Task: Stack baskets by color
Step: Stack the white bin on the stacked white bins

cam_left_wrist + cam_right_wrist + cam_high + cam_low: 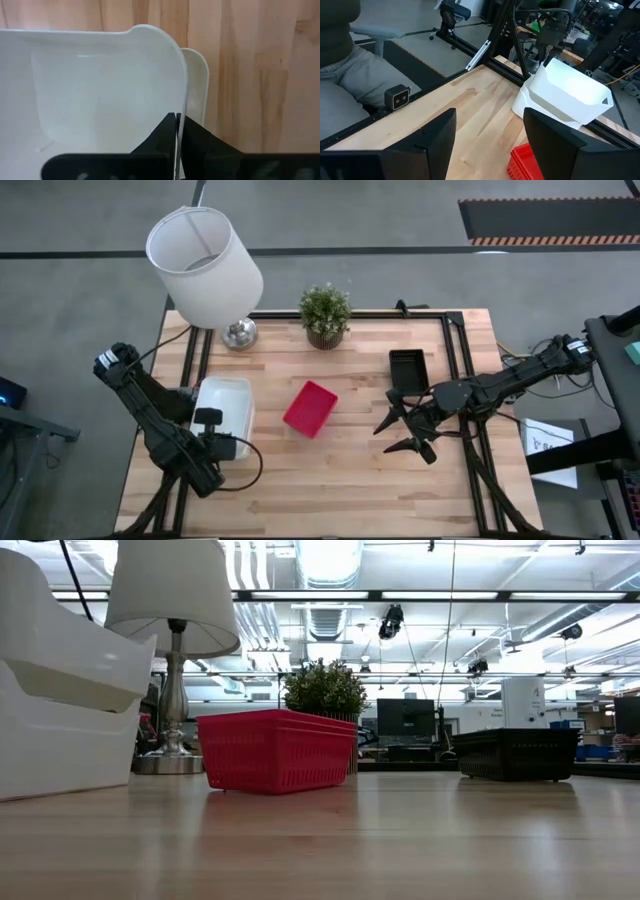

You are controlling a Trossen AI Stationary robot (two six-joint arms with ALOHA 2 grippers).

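Observation:
Two white baskets are at the table's left. The upper one (pixel 570 92) is tilted over the lower one (pixel 532 107), which stands on the table. My left gripper (pixel 178 131) is shut on the upper one from above. A red basket (pixel 310 408) stands on the table at the middle. A black basket (pixel 407 370) stands on it right of the middle. My right gripper (pixel 400 435) hangs open above the table just near of the black basket, holding nothing. Its fingers point toward the table's left. My left gripper pinches the upper white basket's rim (pixel 183 107) at its near end, one finger inside the wall and one outside. The fingers come from above, pointing down. The basket hangs tilted, held end high, its lower part in the white basket beneath (pixel 198 82).
A lamp with a large white shade (pixel 205 265) and a small potted plant (pixel 325 313) stand along the far edge. A small camera (pixel 397 96) sits at the near edge, and a seated person (pixel 340 65) is beyond it. Bare wood lies between the red basket and the near edge.

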